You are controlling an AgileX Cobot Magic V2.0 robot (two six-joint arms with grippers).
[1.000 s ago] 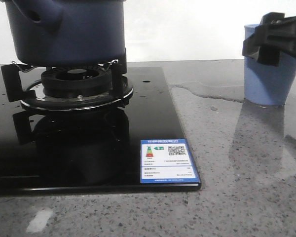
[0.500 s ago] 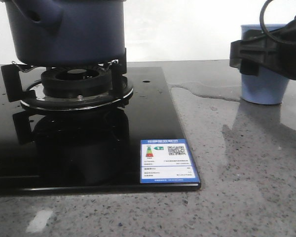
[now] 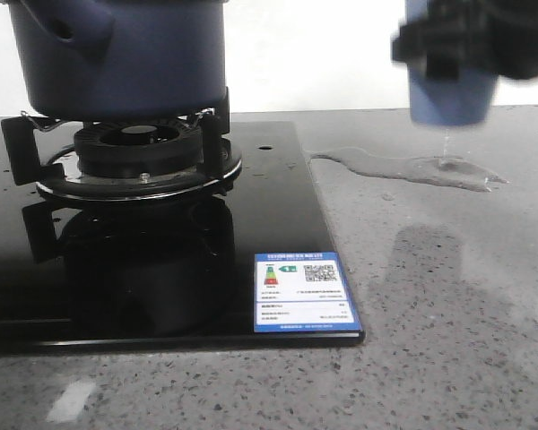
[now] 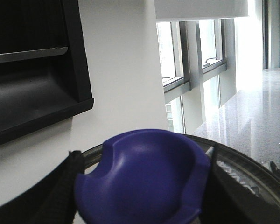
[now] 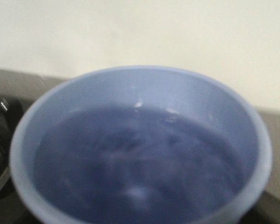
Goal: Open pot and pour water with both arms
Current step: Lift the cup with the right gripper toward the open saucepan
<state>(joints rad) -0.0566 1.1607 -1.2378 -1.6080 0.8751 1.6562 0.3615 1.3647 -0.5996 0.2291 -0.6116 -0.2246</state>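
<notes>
The dark navy pot [image 3: 117, 58] stands on the gas burner [image 3: 139, 148] at the far left, its stubby handle [image 3: 67, 27] facing me. My left gripper [image 4: 142, 186] is out of the front view; in its wrist view it is shut on the lid's blue knob [image 4: 142, 179], with the glass lid rim [image 4: 242, 172] behind. My right gripper [image 3: 466, 40] is shut on the pale blue cup [image 3: 450, 90] and holds it in the air at the upper right. The cup [image 5: 140, 88] holds water [image 5: 140, 163]. A drip [image 3: 446, 143] falls from its base.
A puddle of water [image 3: 412, 166] lies on the grey counter under the cup. The black glass stove top [image 3: 161, 278] fills the left half, with a blue-white label [image 3: 305, 293] at its front right corner. A white wall stands behind.
My right gripper has lifted the cup off the counter and carried it up and a little left. The puddle where it stood is now uncovered. The pot has not moved.
</notes>
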